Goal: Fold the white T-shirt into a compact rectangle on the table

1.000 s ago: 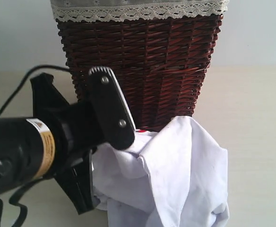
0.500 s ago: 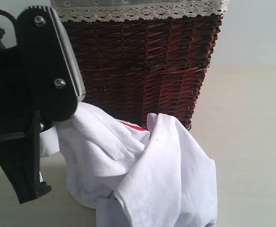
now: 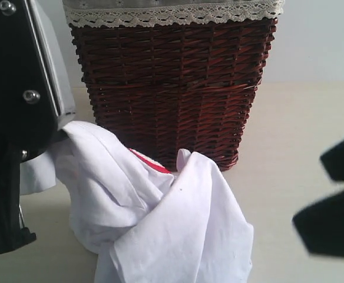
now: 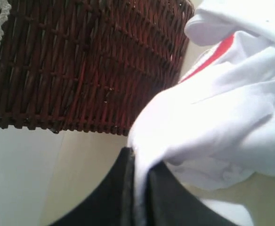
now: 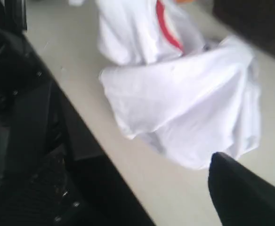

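Left pincer point(image 4: 140, 164) clamps white T-shirt point(image 3: 160, 230) edge beside basket point(image 3: 172, 88).

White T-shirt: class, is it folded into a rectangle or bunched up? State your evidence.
Bunched up. The white T-shirt hangs in loose crumpled drapes, one edge pinched in the left end effector.

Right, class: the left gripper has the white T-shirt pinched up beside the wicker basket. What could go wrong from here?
1. The left gripper pinches only a small fold of the white T-shirt, so it might slip free.
2. The cloth hangs close to the wicker basket and could snag on the weave.
3. The shirt is crumpled; the open right gripper may grab several layers.
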Controlling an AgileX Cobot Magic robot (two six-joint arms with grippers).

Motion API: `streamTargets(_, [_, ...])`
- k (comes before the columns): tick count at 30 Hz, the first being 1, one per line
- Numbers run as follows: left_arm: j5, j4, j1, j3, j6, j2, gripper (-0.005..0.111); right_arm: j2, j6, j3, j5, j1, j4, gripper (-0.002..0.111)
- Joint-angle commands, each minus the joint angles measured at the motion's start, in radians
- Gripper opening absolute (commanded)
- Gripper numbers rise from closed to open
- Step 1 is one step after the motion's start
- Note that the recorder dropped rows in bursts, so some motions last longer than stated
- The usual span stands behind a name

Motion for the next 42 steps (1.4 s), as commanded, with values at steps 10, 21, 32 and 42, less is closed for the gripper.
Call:
streamTargets(10, [-0.021,-0.003,0.002,-0.013,0.006,-0.013,0.000,0.079,-0.092,0.321,-0.445,0.329,0.069,0.075])
streamTargets(21, [-0.040,-0.028,0.002,-0.013,0.006,-0.011,0.000,0.458,0.109,0.283,-0.846,0.576,-0.177,0.072])
streamTargets(32, [-0.019,-0.034,0.002,-0.013,0.006,-0.011,0.000,0.460,0.508,0.132,-0.714,0.689,-0.507,0.072])
streamTargets(42, [0.051,-0.108,0.009,-0.013,-0.003,-0.006,0.000,0.391,1.237,0.236,-0.735,0.804,-1.050,0.072])
